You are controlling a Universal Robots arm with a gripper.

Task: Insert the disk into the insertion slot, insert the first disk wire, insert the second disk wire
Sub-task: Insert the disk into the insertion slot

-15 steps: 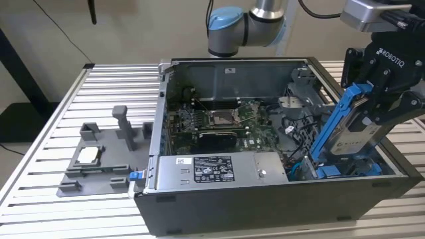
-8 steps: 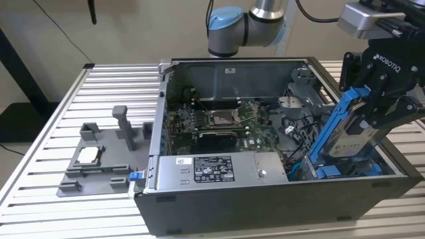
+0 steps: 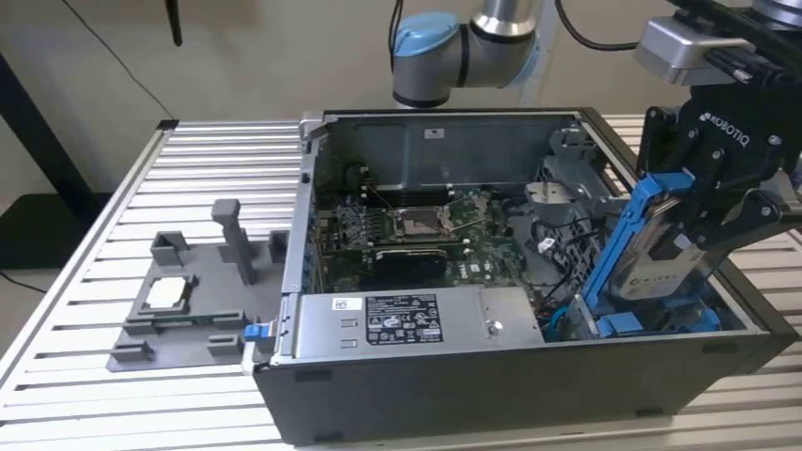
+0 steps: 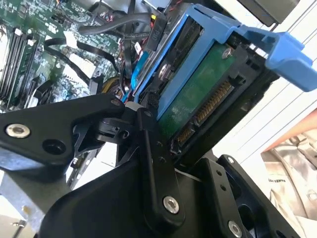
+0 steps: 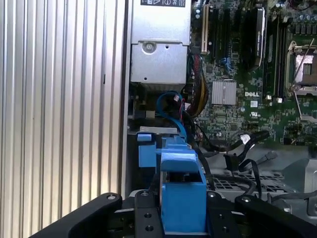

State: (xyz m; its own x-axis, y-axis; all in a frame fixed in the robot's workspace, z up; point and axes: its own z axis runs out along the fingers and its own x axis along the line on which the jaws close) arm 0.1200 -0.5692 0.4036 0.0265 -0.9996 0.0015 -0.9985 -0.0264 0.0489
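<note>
While your gripper point(image 3: 701, 214) clamps the disk point(image 3: 655, 271), it hangs tilted over the case point(image 3: 501, 390).
Motherboard point(image 3: 426, 230) and power supply point(image 3: 389, 319) sit inside; the disk's lower end dips in at the exterior view's right.

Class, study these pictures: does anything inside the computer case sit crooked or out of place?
Yes: the disk stands steeply tilted on end in the case at the exterior view's right, clamped by the gripper, rather than lying flat.

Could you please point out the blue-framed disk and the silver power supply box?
Flat silver-grey disk in blue plastic frame point(image 3: 658, 268), exterior view, white label.
Silver metal power supply box point(image 3: 389, 319), exterior view, labelled top face.
</note>
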